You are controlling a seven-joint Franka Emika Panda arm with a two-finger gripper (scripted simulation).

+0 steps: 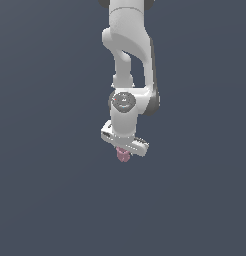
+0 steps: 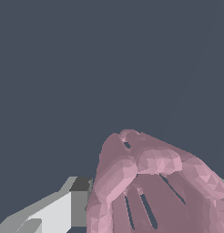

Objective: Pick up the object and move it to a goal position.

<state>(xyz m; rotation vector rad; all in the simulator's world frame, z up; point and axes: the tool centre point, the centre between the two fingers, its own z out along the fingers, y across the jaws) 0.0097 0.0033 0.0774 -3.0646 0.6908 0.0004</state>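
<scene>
Item 1: the end effector (image 1: 123, 151). It is seen in the exterior view at the lower end of a white arm (image 1: 129, 45) that descends from the upper edge of the picture. The white hand body is tilted, its end toward the exterior view's right lying lower than the other. The fingers are wide apart, one on each side of the pink object; a wide gap, filled by that object, is left between them. In the wrist view one grey and white finger (image 2: 63, 207) is shown pressed against the object's side; the opposite finger is hidden by the object.

Item 2: the object (image 1: 123, 156). A small pink piece is held directly beneath the end effector, between its fingertips, with its lower part protruding below them. In the wrist view the object (image 2: 155, 186) is presented very near the camera: a ridged pink body with dark slots along its side and a rounded upper rim.

Item 3: the surroundings. A uniform dark grey-blue background is shown behind and below the end effector in both views. Whether the object is touching any surface cannot be told from the pictures.
</scene>
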